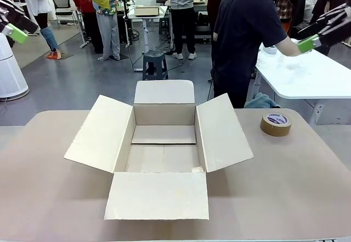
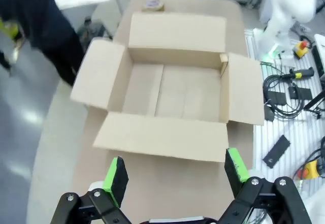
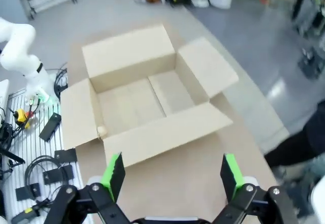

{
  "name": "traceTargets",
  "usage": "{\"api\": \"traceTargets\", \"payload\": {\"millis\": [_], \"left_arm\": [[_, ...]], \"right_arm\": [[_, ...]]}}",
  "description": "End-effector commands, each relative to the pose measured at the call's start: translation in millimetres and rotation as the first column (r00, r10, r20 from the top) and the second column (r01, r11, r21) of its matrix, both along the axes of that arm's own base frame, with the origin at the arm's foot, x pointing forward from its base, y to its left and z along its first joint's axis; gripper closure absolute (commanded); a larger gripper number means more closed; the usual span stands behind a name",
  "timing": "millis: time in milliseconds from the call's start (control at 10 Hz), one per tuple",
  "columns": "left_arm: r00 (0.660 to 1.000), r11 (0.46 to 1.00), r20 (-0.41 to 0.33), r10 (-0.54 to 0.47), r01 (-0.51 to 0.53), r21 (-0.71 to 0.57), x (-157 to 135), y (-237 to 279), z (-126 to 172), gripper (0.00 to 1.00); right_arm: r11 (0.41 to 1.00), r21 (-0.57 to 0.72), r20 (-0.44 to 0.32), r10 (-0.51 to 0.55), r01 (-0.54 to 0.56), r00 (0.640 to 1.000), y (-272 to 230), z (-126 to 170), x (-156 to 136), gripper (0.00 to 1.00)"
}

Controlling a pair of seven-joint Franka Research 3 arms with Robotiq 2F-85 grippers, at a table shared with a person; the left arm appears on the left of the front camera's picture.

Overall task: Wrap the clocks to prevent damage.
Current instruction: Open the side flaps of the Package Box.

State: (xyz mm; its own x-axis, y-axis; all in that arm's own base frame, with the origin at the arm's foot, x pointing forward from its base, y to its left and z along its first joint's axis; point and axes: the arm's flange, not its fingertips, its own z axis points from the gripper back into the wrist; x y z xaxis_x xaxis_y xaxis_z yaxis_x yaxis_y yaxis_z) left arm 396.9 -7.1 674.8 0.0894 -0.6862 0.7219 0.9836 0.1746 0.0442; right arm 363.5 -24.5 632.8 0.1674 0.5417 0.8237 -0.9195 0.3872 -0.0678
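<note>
Cardboard box [image 1: 159, 195], flaps open, near tape roll [image 1: 276, 124]

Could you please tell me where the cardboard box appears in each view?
Front view: the cardboard box sits at the centre, flaps open.
Left wrist view: the box is in the upper middle.
Right wrist view: the box is in the upper middle, turned at an angle.
Shared landmark: the brown table beneath it.
</note>
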Motion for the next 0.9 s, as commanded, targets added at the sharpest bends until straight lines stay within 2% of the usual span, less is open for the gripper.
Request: {"api": "traceTargets", "payload": {"millis": [0, 200, 300, 400, 500, 800], "left_arm": [[0.997, 0.992, 0.035, -0.068, 0.071, -0.103, 9, 15, -19, 0.00], [0.998, 0.975, 0.037, -0.050, 0.057, -0.213, 10, 31, -46, 0.00], [0.999, 0.964, 0.037, -0.037, 0.045, -0.263, 8, 41, -59, 0.00], [0.999, 0.954, 0.034, -0.008, 0.018, -0.300, 5, 50, -69, 0.00], [1.000, 0.951, 0.027, 0.008, 0.001, -0.309, 3, 56, -72, 0.00], [0.997, 0.945, 0.035, 0.063, -0.049, -0.324, 1, 68, -79, 0.00]], "right_arm": [[0.993, 0.090, 0.041, 0.079, -0.082, 0.996, -9, -27, 13, 0.00], [0.985, 0.168, 0.119, 0.007, -0.027, 0.993, -26, -56, 19, 0.00], [0.974, 0.215, 0.116, 0.051, -0.075, 0.992, -36, -69, 21, 0.00], [0.967, 0.207, 0.045, 0.141, -0.147, 0.989, -43, -77, 19, 0.00], [0.969, 0.196, -0.018, 0.161, -0.154, 0.987, -51, -80, 16, 0.00], [0.972, 0.183, -0.068, 0.160, -0.146, 0.985, -61, -79, 2, 0.00]]}}
